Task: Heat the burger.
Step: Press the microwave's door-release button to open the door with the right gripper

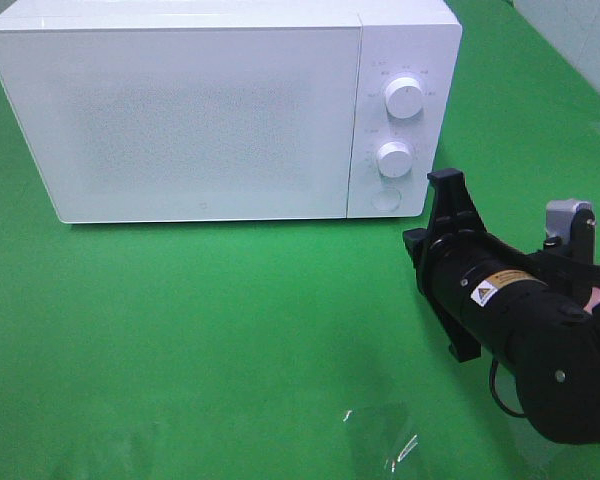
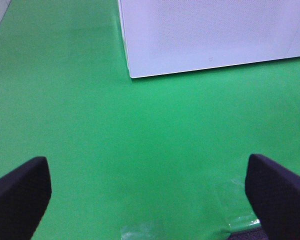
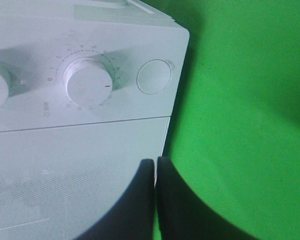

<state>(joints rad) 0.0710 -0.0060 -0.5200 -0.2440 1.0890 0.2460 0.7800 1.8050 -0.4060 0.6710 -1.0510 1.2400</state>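
Though where the burger is can't be told, since no view shows it and the white microwave has its door shut, the R gripper sits just beside the oven's control-panel end, near the round button. Its fingers are pressed together w/ nothing between. L gripper hangs over the green cloth, spread wide and empty. A clear plastic scrap lies on the cloth.
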